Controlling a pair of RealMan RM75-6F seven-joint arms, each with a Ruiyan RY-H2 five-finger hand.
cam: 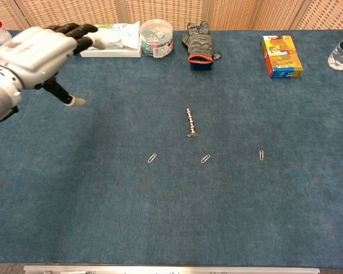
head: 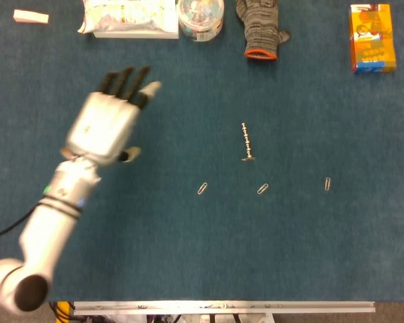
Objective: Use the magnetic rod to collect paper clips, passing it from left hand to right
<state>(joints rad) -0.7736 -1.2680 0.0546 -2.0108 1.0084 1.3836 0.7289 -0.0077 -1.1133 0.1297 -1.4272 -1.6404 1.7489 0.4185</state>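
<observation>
Magnetic rod (head: 247, 142) lying on blue surface (head: 188, 256), centre. Three paper clips (head: 262, 189) in a row at 6 o'clock of it. Left robot hand (head: 108, 124) at 9 o'clock, well apart, fingers spread, empty.

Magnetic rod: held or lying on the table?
Lying on the table. The magnetic rod rests flat on the blue cloth, alone; the left hand is open, well away.

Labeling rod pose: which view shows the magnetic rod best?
Head view: the magnetic rod is seen from straight above, full length, lying free on the mat. Chest view shows it slightly foreshortened from steeply above, though unobstructed, with the left hand well clear.
</observation>
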